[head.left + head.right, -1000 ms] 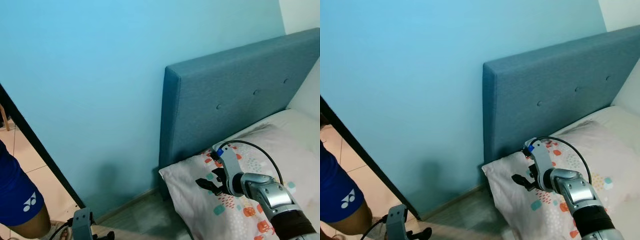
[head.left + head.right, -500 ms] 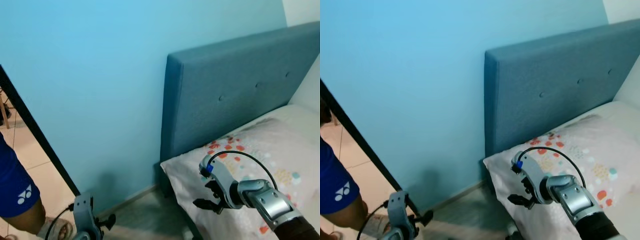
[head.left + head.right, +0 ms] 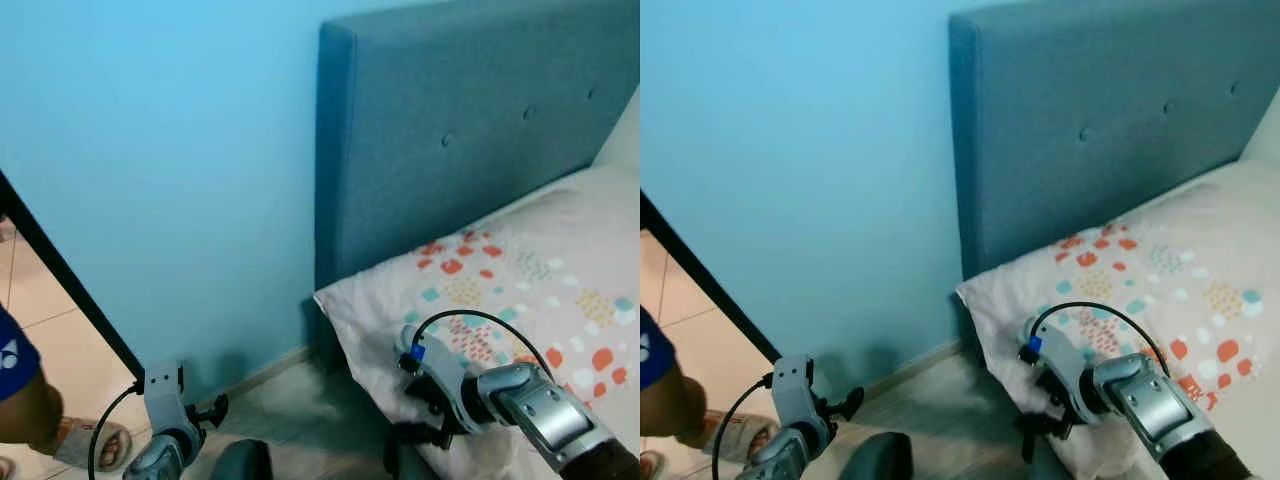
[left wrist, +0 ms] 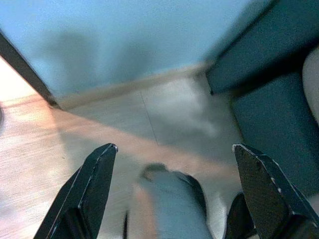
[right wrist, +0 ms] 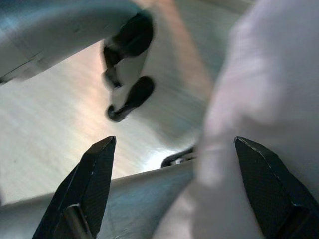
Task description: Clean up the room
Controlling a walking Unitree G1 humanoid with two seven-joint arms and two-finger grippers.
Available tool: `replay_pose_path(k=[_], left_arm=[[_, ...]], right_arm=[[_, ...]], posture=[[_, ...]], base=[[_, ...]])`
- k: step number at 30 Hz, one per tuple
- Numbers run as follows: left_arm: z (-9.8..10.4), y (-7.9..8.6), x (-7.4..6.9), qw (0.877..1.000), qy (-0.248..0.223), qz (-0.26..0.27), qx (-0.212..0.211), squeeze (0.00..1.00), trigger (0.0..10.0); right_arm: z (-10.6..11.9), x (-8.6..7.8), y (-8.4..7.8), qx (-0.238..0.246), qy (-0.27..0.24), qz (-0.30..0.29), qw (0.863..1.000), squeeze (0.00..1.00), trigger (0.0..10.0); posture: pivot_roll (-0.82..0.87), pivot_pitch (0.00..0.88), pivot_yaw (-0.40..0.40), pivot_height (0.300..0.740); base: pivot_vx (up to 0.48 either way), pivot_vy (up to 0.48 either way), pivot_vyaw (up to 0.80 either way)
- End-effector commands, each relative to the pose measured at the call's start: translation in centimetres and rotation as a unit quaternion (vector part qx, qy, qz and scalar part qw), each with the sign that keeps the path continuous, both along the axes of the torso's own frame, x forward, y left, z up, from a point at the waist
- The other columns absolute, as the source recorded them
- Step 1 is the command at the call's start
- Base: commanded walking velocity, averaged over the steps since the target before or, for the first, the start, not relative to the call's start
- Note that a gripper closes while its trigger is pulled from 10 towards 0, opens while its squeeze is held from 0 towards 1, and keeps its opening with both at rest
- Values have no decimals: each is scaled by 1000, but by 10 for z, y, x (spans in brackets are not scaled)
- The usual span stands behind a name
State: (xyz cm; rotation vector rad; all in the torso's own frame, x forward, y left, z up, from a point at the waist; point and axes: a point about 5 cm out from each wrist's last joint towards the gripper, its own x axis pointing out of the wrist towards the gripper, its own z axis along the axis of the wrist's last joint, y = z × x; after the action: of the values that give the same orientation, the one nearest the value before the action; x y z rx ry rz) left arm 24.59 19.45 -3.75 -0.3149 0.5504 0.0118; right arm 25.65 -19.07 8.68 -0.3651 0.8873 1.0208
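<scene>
Your right claw hangs released beside the pillow corner; your left claw, also spread wide, hovers over the floor.

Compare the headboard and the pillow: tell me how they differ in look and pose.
The headboard is plain dark blue fabric with tufted buttons; the pillow is pale with orange and teal spots. The headboard stands upright by the blue wall; the pillow lies flat on the bed, its corner hanging past the edge. The headboard looks stiff and flat-faced; the pillow looks soft and rumpled. Both are cloth-covered and belong to the same bed.
</scene>
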Motion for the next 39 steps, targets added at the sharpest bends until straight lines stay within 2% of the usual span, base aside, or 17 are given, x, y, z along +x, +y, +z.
replay_pose_path(k=[1, 2, 5, 6, 8, 9, 11, 14, 15, 17, 24, 27, 29, 30, 31, 32, 39], left_arm=[[-9, 2, -13, 1000, 24, -3, 2, 0, 10000], [-11, 2, -15, 1000, 28, -1, 2, 0, 10000], [-12, 3, -17, 1000, 30, 0, 2, 0, 10000], [-13, 3, -19, 999, 33, 2, 3, 0, 10000], [-15, 4, -23, 999, 37, 4, 4, 0, 10000], [-15, 4, -23, 999, 37, 4, 4, 0, 10000], [-16, 4, -25, 999, 38, 5, 4, 0, 10000], [-17, 4, -25, 999, 38, 4, 4, 0, 10000], [-18, 3, -27, 999, 40, 3, 3, 0, 10000], [-19, 2, -29, 999, 42, 1, 2, 0, 10000], [-21, 3, -34, 999, 41, 0, 2, 0, 10000], [-22, 5, -37, 999, 41, 0, 3, 0, 10000], [-22, 6, -37, 999, 41, 0, 4, 0, 10000], [-22, 6, -38, 999, 41, -1, 5, 0, 10000], [-22, 8, -38, 999, 40, -1, 6, 0, 10000], [-22, 8, -38, 999, 40, -1, 6, 0, 10000], [-21, 11, -38, 999, 38, -1, 8, 0, 10000]], right_arm=[[0, -6, 3, 5, 8, 23, 1000, 0, 10000], [-1, -3, -6, -25, -2, 16, 1000, 0, 10000], [-2, 0, -14, -54, -10, 10, 998, 0, 10000], [-3, 2, -22, -85, -18, 4, 996, 0, 10000], [1, 21, -44, -165, -71, -38, 983, 0, 10000], [1, 21, -44, -165, -71, -38, 983, 0, 10000], [11, 39, -56, -215, -126, -71, 966, 0, 10000], [15, 45, -59, -226, -144, -82, 960, 0, 10000], [27, 57, -57, -218, -185, -91, 954, 0, 10000], [42, 71, -54, -207, -234, -109, 944, 0, 10000], [43, 84, -60, -197, -266, -160, 930, 0, 10000], [45, 91, -77, -239, -307, -176, 904, 0, 10000], [46, 92, -81, -247, -312, -178, 900, 0, 10000], [49, 92, -86, -251, -316, -190, 895, 0, 10000], [56, 93, -100, -271, -324, -205, 883, 0, 10000], [56, 93, -100, -271, -324, -205, 883, 0, 10000], [65, 92, -122, -292, -340, -242, 861, 0, 10000]], posture=[[-68, 120, 20, 537], [-75, 123, 13, 537], [-76, 125, 11, 537], [-77, 127, 9, 537], [-77, 136, 4, 537], [-77, 136, 4, 537], [-76, 139, 3, 537], [-76, 139, 3, 537], [-75, 147, -2, 537], [-74, 152, -5, 537], [-65, 167, -12, 537], [-52, 174, -11, 537], [-52, 174, -11, 537], [-50, 176, -9, 537], [-47, 178, -7, 537], [-47, 178, -7, 537], [-40, 171, -8, 537]], base=[[0, 0, 0], [0, 0, 0], [0, 0, 0], [0, 0, 0], [0, 0, 0], [0, 0, 0], [0, 0, 0], [0, 0, 0], [0, 0, 0], [0, 0, 0], [0, 0, 0], [0, 0, 0], [0, 0, 0], [0, 0, 0], [0, 0, 0], [0, 0, 0], [0, 0, 0]])
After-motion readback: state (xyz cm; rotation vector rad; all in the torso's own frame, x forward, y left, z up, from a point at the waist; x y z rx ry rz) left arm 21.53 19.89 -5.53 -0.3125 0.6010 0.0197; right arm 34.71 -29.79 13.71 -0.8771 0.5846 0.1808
